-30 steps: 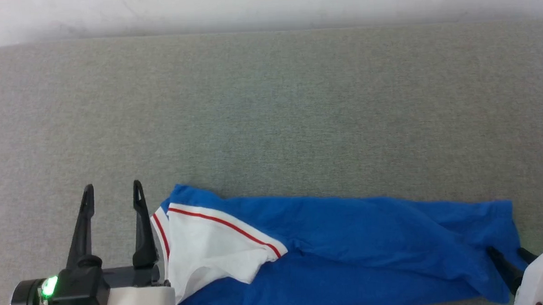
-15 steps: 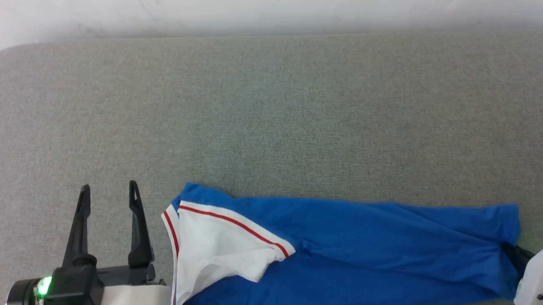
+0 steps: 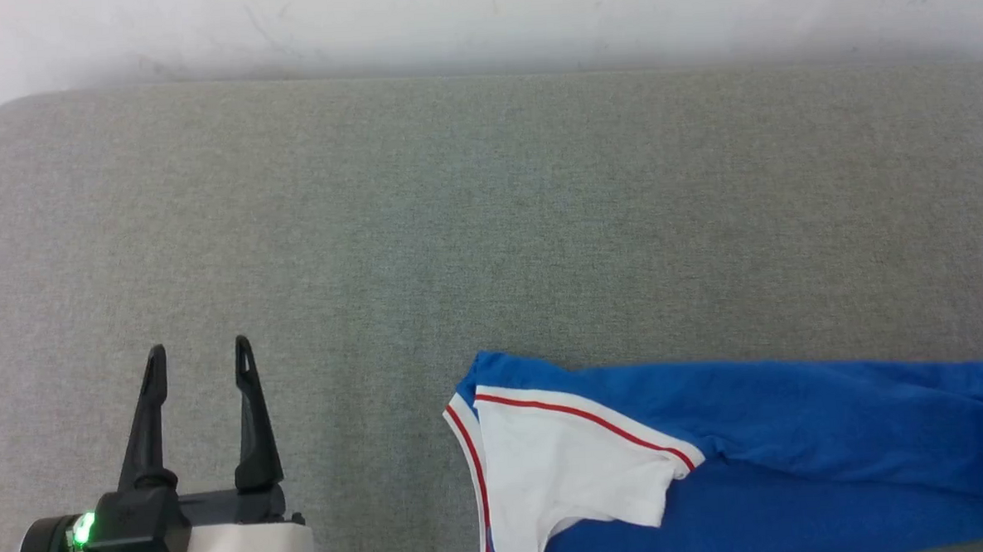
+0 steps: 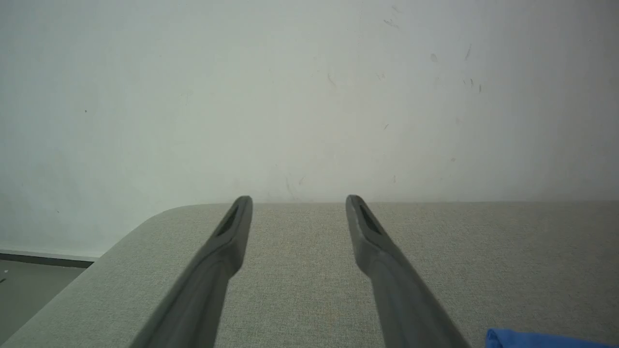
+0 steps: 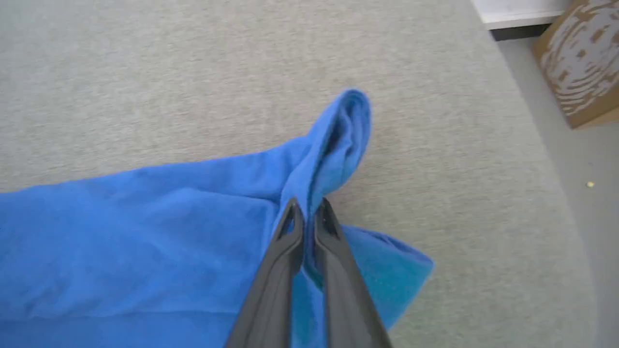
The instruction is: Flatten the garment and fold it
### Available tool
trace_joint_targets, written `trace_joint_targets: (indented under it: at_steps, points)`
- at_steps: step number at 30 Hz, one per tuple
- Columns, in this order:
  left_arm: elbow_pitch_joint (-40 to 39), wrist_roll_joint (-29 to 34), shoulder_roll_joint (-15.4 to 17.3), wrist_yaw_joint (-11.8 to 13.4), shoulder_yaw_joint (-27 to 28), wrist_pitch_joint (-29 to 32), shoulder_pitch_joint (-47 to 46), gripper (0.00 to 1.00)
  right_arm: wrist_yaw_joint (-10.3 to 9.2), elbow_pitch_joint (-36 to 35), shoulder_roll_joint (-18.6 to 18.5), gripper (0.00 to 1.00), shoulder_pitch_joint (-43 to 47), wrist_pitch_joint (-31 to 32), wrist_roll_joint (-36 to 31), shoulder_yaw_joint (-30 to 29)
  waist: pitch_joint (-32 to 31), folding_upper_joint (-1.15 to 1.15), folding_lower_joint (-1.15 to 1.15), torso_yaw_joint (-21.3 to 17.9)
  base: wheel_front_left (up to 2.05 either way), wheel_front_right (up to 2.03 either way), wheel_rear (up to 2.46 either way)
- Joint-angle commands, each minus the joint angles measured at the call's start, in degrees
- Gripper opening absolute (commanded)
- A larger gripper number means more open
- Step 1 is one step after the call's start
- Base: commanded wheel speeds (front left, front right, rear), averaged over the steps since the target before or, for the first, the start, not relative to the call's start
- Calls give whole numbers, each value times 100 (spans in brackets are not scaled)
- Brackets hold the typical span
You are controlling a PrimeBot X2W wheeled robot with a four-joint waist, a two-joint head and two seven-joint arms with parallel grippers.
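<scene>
Grey woven fabric covers the wide, round-cornered work surface (image 3: 489, 226) below a scuffed white wall (image 3: 480, 19). Along the surface's near edge lies the garment (image 3: 797, 437), a bright blue jersey stretched sideways and running off the right and bottom edges of the head view. Its white short sleeve (image 3: 566, 472), bordered by a red stripe (image 3: 580, 413), is folded over the blue body at the garment's left end. Red-and-white trim curves down that end's edge. The cloth is creased lengthwise, not flat.

At the garment's far right end, the right gripper (image 5: 308, 203) has its two dark fingers pinched together on a bunched fold of blue cloth. The fold stands up in a loop beyond the fingertips, and a corner of the hem juts out beside the fingers.

The left gripper (image 3: 199, 347) sits over bare fabric at the head view's lower left, well apart from the sleeve. Its fingers are spread wide with nothing between them and point toward the wall. A green light (image 3: 83, 526) glows at its wrist.

Past the surface's rounded right corner, a brown cardboard box with a white pattern (image 5: 580, 58) stands on the grey floor (image 5: 599, 145).
</scene>
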Motion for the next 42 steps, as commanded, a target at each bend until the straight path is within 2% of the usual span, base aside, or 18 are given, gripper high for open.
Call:
trace_joint_targets:
  at_steps: [1,6,11,15,20,27,37,38,39,42]
  points:
    - [11,-10,-37,-44,18,-27,87,100,-9,-79,106,0,-89,46,84,95,-8,-1,0,2,0,0,0]
    - [54,-24,-128,-109,22,-27,58,100,-9,-982,601,0,12,711,727,1158,-51,-1,0,39,0,0,0]
    - [93,-35,-199,-175,49,-27,27,100,-9,-1778,873,0,90,1202,1098,2266,-50,-1,0,83,0,0,0]
    - [108,-45,-271,-226,73,-27,-9,100,-9,-2050,961,0,-59,1354,1245,3004,-6,-1,0,137,0,0,0]
    - [168,-44,-373,-317,45,-27,-61,100,-9,-2146,992,0,-308,1396,1270,3648,51,-1,0,281,0,0,0]
    - [258,-42,-534,-404,68,-27,-76,100,-9,-1817,1095,0,-595,1455,1083,4264,120,-1,0,481,0,0,0]
    - [470,2,-771,-596,50,-27,-151,100,-9,13,1304,0,-1063,1102,-175,4690,53,-1,0,663,0,0,0]
    - [489,6,-788,-612,55,-27,-153,100,-9,184,1325,18,-1096,1053,-253,4704,37,-1,0,671,0,0,0]
    - [506,10,-802,-627,62,-27,-150,100,-9,318,1342,100,-1136,1001,-312,4732,23,-1,0,676,0,0,0]
    - [552,15,-833,-664,91,-27,-114,100,-9,476,1392,100,-1223,871,-220,4773,-30,-1,0,647,0,0,0]
